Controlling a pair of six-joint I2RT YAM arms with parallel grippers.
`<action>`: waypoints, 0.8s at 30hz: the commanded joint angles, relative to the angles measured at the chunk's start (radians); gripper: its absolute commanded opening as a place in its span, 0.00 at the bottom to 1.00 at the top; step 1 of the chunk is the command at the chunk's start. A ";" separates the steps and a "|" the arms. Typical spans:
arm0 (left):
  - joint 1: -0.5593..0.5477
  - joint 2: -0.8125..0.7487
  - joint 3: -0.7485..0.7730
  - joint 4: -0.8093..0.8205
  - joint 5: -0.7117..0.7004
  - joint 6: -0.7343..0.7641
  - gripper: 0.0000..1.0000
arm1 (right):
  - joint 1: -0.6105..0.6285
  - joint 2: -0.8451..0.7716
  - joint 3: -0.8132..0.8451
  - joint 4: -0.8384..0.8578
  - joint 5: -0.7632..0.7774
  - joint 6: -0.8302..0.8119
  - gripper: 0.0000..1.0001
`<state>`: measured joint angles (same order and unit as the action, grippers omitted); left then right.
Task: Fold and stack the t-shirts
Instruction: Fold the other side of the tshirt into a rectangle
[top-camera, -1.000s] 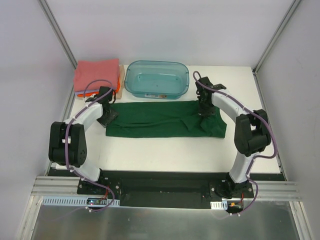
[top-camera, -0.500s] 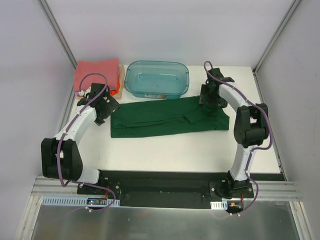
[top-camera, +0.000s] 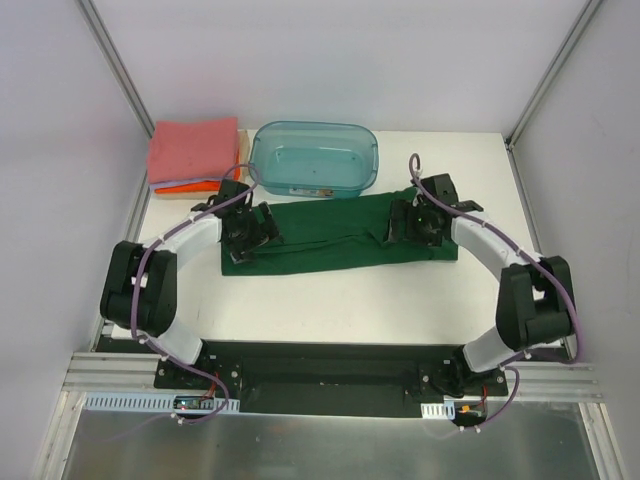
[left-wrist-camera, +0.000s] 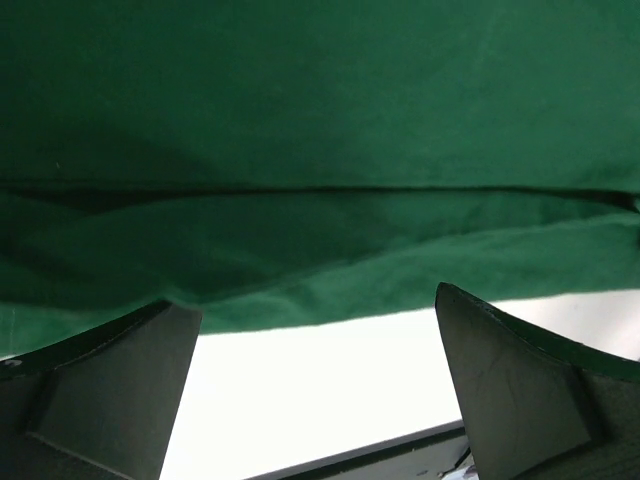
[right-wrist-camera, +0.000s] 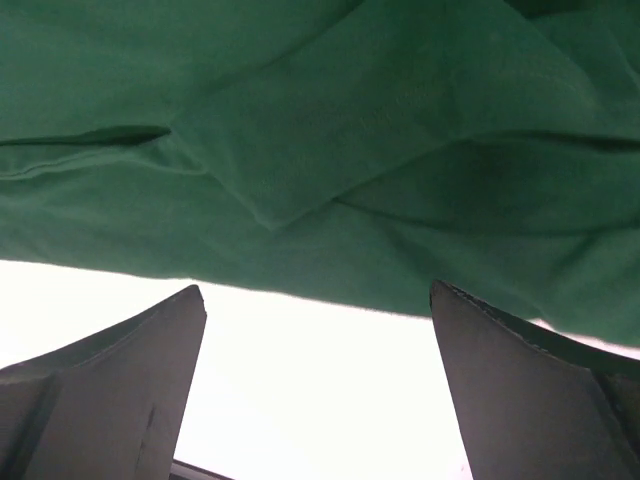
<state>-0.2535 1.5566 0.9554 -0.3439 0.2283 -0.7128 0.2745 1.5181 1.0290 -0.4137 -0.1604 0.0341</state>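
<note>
Green shirt (top-camera: 330, 240), folded into a long band, lies stretched between your two grippers on the table (top-camera: 350, 300). The band shape suggests that the lengthwise fold is done and the ends come together next.

Teal bin (top-camera: 313, 158) sits just beyond the shirt, farther out than either gripper, and looks to have no part in this fold.

Stack of folded shirts (top-camera: 192, 150), pink on top with orange showing beneath, waits beyond and outward of your left gripper (top-camera: 255, 230); it is presumably where the green one will go.

That left gripper hangs low at the shirt's left end, fingers (left-wrist-camera: 100, 390) spread wide and gripping nothing. The cloth's edge lies just past the fingertips, placed for a pinch.

Your right gripper (top-camera: 400, 222) mirrors it at the right end, by the sleeve. Its fingers (right-wrist-camera: 100, 390) are likewise spread, with only bare table between them.

Half a second earlier, your left gripper stood clear of the shirt's left end and has since swung inward onto it. Your right gripper was at the far edge beside the bin and has drawn nearer and inward. The shirt's outline is nearly unchanged.
</note>
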 joint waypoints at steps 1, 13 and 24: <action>0.014 0.069 0.075 0.031 -0.016 0.039 0.99 | -0.003 0.106 0.089 0.073 -0.044 -0.026 0.96; 0.210 0.203 0.157 0.028 -0.141 0.053 0.99 | -0.038 0.448 0.427 0.186 0.015 -0.039 0.96; 0.246 0.079 0.097 0.008 -0.147 0.046 0.99 | -0.040 0.323 0.390 0.273 -0.031 -0.040 0.96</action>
<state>-0.0055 1.7279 1.0843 -0.3130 0.0994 -0.6838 0.2352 1.9713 1.4776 -0.1608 -0.1719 0.0006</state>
